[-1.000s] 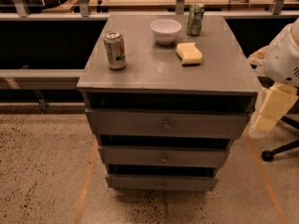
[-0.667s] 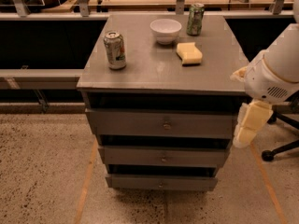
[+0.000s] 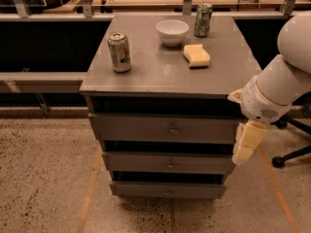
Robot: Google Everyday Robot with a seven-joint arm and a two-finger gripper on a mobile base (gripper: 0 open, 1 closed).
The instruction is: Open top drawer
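The top drawer (image 3: 141,128) shows its knob (image 3: 173,129) at centre; our hand (image 3: 245,143) hangs just right of its front, under the desk (image 3: 160,79) edge; its state we cannot tell.

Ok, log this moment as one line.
task: open top drawer | top drawer: shut | gripper: right of top drawer, off knob

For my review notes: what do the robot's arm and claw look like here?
The arm is made of smooth, rounded white segments, with a tan ring and a small grille near the wrist. The claw, pale cream-yellow and blocky, sits beside the right end of the top drawer. No cables or markings show.
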